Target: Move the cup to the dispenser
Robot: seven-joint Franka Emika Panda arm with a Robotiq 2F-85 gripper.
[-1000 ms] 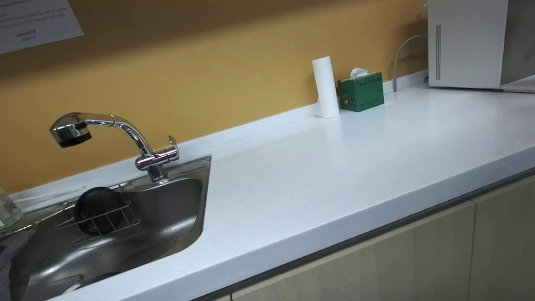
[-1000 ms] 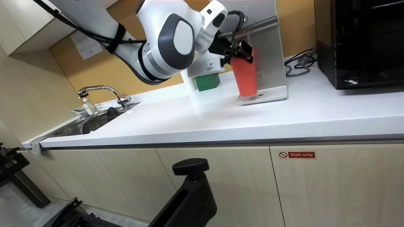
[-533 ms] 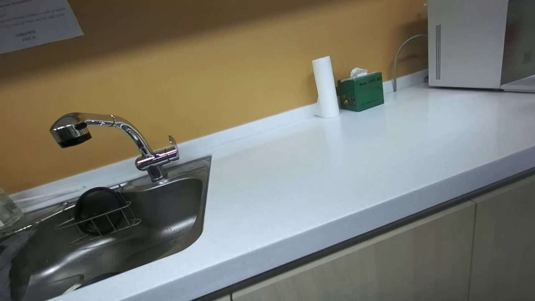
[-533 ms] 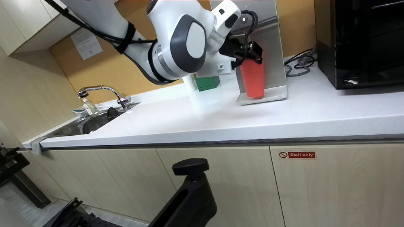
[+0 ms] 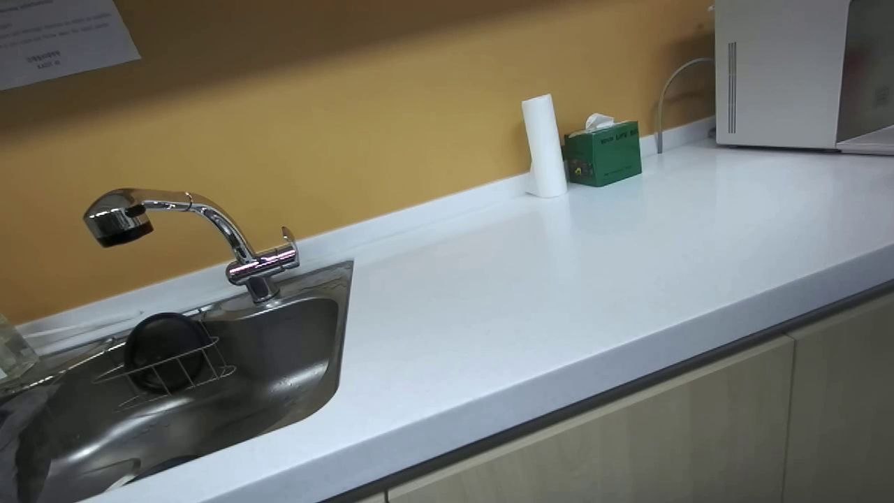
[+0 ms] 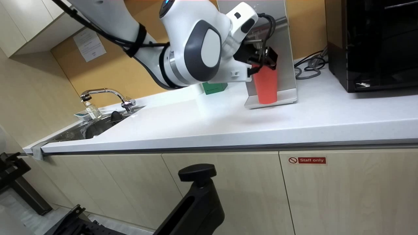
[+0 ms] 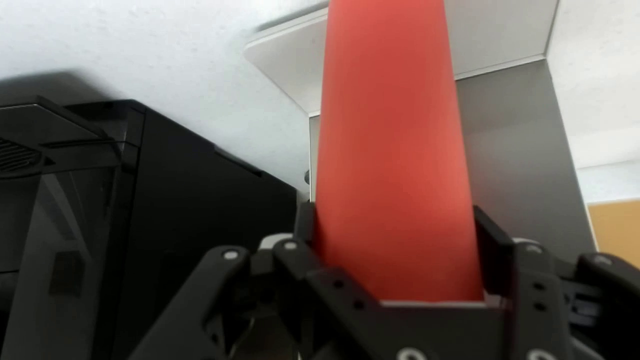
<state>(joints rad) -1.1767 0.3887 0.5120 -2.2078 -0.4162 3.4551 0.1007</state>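
Claw (image 7: 397, 237) and red cup (image 6: 267, 86) have shifted farther across the front of the dispenser (image 6: 284, 62), slightly lower. The claw pinches the cup near its top; whether its bottom touches the base (image 6: 287, 97) is unclear. Best lower slowly, upright, releasing only once seated.

One cup (image 6: 266, 85), one dispenser (image 6: 285, 62), one faucet (image 5: 222, 221)

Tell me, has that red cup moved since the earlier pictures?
Yes. In an exterior view, the red cup has shifted toward the picture's right and slightly down, judged against the fixed silver-grey dispenser behind it.
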